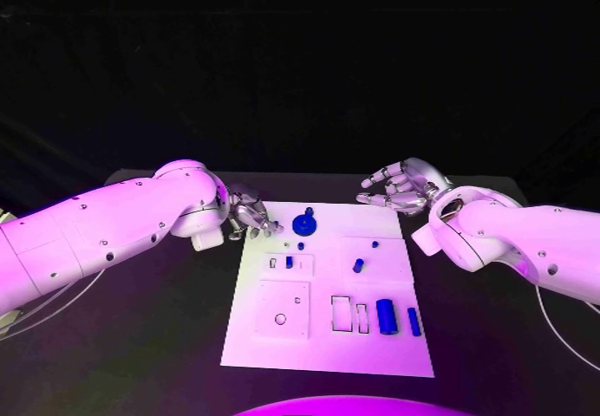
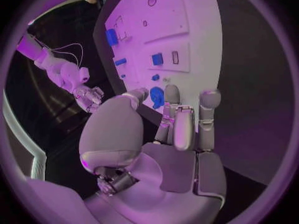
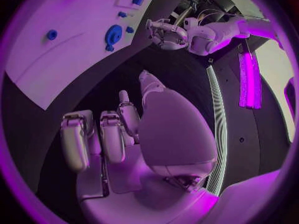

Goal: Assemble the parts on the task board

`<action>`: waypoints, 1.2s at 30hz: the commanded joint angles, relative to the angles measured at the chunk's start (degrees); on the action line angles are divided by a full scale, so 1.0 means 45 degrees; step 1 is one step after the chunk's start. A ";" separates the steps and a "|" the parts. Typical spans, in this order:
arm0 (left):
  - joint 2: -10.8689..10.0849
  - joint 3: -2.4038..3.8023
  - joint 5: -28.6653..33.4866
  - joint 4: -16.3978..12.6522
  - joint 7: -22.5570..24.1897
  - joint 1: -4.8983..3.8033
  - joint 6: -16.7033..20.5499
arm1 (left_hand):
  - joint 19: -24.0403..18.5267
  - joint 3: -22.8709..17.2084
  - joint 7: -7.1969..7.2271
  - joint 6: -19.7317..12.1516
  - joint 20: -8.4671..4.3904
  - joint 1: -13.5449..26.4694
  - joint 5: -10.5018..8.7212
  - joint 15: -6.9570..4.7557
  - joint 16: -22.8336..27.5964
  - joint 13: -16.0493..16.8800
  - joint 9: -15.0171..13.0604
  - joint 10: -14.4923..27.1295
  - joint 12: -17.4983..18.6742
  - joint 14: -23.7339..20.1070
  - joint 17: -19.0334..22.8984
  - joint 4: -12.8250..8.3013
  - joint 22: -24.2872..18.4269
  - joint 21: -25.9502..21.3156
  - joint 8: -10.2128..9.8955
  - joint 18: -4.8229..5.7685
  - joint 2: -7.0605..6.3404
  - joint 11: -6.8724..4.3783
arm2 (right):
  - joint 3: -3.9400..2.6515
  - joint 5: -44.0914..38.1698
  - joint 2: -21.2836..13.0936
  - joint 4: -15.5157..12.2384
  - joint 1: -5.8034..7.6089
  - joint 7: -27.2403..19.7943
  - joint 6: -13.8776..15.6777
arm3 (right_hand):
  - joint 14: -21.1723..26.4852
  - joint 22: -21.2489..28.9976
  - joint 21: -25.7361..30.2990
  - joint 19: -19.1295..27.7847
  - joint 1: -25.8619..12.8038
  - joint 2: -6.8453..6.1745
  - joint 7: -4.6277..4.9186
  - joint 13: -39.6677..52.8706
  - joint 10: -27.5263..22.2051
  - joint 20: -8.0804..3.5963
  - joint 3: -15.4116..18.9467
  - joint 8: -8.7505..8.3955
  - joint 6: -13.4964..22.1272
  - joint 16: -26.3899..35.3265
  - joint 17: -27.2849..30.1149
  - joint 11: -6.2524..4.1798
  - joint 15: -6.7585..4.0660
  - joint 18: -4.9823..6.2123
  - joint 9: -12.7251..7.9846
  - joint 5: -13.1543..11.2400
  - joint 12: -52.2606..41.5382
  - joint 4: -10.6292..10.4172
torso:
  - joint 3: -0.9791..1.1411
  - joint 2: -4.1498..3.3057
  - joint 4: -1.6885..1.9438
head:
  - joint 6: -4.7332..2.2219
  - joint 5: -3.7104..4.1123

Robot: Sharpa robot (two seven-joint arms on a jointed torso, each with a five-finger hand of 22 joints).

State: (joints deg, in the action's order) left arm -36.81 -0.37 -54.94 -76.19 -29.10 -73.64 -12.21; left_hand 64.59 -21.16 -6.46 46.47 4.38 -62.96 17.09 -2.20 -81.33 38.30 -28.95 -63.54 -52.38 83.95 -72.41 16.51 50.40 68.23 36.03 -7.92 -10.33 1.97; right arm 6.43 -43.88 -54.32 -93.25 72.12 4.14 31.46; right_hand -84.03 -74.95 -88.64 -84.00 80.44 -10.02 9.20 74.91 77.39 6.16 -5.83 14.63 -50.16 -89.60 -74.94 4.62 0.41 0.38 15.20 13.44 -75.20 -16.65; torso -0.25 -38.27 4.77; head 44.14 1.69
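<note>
Overhead, flat white rectangular task board [image 1: 328, 347], small blue parts [image 1: 387, 316]

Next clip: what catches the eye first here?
The white task board lies mid-table, scattered with small blue parts; one, a round blue disc, sits near its far edge. Both silver hands flank that far end and hold nothing: the left hand at the board's left corner, the right hand raised just beyond the right corner.

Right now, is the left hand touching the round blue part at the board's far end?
Apart. In the head view the left hand sits at the board's left edge, and bare white board shows between its fingers and the round blue part.
</note>
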 commanded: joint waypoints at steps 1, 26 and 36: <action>0.0085 0.0018 0.0287 0.0243 0.0278 -0.0063 0.0568 | -0.0210 0.0141 -0.0024 -0.0121 0.0015 -0.0157 0.0044 0.0143 0.0152 -0.0102 0.0055 0.0139 0.0079 -0.0080 0.0266 0.0024 -0.0304 -0.0210 -0.0101 -0.0148 -0.0002 0.0031 | -0.0002 -0.0112 -0.0005 -0.0003 -0.0009 -0.0102 -0.0007 | -0.1250 -0.3173 0.0063 -0.1183 -0.0112 0.0035 0.0031 0.0311 -0.0076 -0.0006 0.0075 0.0044 0.0072 0.0060 -0.3075 -0.0017 -0.0032 0.0001 -0.0014 -0.0083 0.0011 -0.0010 | -0.0013 -0.0022 -0.0011 | -0.0030 0.0003; 0.1970 -0.0035 -0.0212 0.3509 0.0664 -0.0138 -0.0547 | -0.0141 0.0427 -0.0078 -0.0178 0.0068 -0.0034 -0.0067 0.0206 0.0151 -0.0255 0.0119 0.0279 0.0175 -0.0089 0.0240 0.0047 -0.0257 -0.0253 -0.0182 -0.0133 -0.0072 0.0093 | -0.0003 -0.0125 0.0009 -0.0081 0.0019 -0.0066 0.0031 | -0.1248 -0.3176 0.0056 -0.1187 -0.0109 0.0049 0.0030 0.0300 -0.0083 -0.0006 0.0087 0.0051 0.0073 0.0064 -0.3069 -0.0018 -0.0032 -0.0001 -0.0019 -0.0077 0.0018 -0.0003 | -0.0052 -0.0288 -0.0076 | -0.0146 -0.0015; 0.2278 -0.0118 -0.0241 0.3994 0.0630 -0.0138 -0.1035 | -0.0072 0.0439 -0.0079 -0.0180 0.0070 -0.0028 -0.0074 0.0208 0.0089 -0.0263 0.0122 0.0286 0.0179 -0.0046 0.0123 0.0049 -0.0155 -0.0197 -0.0186 -0.0111 -0.0069 0.0095 | -0.0003 -0.0131 0.0052 -0.0078 0.0024 -0.0067 0.0019 | -0.1248 -0.3176 0.0056 -0.1187 -0.0109 0.0049 0.0030 0.0300 -0.0083 -0.0006 0.0087 0.0051 0.0073 0.0064 -0.3069 -0.0018 -0.0032 -0.0001 -0.0019 -0.0077 0.0018 -0.0003 | -0.0030 -0.0362 -0.0089 | -0.0156 -0.0019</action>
State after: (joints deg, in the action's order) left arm -26.85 -0.92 -55.73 -58.36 -26.93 -74.13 -14.41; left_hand 63.89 -19.45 -6.74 46.18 4.54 -62.96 17.09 -1.40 -80.67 37.17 -28.47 -62.76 -51.88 83.54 -71.80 16.68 49.65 67.05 35.46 -7.95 -10.33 2.36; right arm 6.43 -43.91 -54.15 -93.51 72.21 4.17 31.66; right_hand -84.04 -74.92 -88.64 -84.00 80.45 -10.02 9.20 74.91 77.39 6.16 -5.85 14.63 -50.16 -89.60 -74.92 4.62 0.41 0.38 15.20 13.44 -75.20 -16.66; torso -0.41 -39.80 4.40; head 43.41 1.60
